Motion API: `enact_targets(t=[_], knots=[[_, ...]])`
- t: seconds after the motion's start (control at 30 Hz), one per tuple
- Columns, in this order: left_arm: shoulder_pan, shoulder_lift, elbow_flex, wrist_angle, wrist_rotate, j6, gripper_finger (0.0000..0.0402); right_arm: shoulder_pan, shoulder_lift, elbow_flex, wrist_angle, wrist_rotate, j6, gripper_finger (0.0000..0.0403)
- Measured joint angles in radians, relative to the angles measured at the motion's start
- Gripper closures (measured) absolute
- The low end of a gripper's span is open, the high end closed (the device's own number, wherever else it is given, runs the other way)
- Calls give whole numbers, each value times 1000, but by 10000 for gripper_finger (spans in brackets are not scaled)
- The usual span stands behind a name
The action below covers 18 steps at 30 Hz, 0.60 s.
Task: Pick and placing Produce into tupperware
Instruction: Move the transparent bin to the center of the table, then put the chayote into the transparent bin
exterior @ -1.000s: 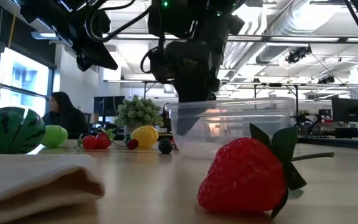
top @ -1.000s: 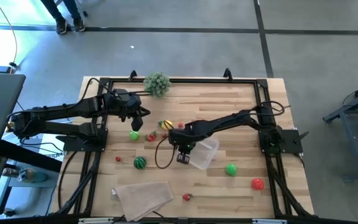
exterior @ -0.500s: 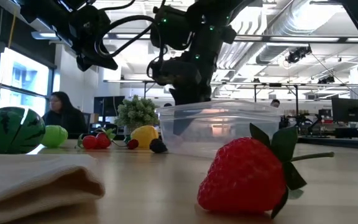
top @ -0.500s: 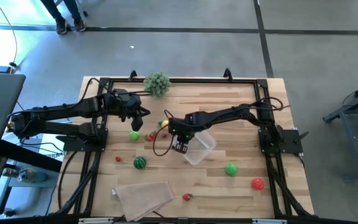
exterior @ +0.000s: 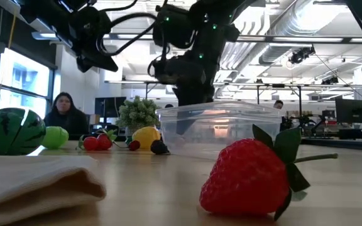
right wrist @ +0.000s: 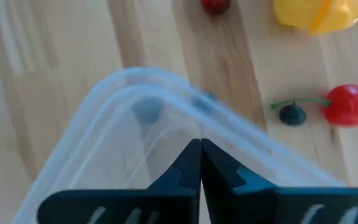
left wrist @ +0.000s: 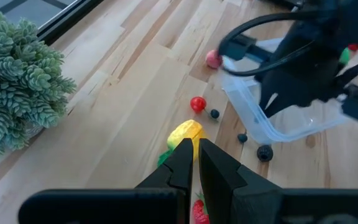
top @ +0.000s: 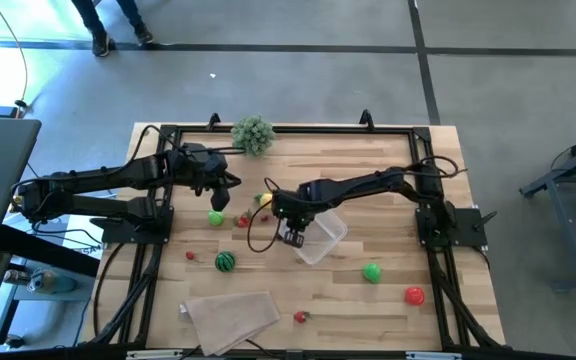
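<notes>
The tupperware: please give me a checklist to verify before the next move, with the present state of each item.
1. Right end effector shut inside the tupperware, holding nothing: ok.
2. Tupperware resting flat on the table: ok in the low view.
3. Tupperware holds produce: not ok, it looks empty.
4. Left end effector free to pick: ok, shut and holding nothing, above the yellow fruit.
5. Small produce near the tupperware wall: blueberry close beside it; whether touching, cannot tell.
6. Watermelon ball apart from both arms: ok.
</notes>
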Motion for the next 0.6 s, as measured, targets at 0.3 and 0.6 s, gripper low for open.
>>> enact_targets(t=[0.3,0.6], knots=[[0,0,0,-5,-8,25,385,47,-120,0,-76,120,-15,402],[0,0,0,-9,20,28,385,105,-339,0,-303,377,79,402]])
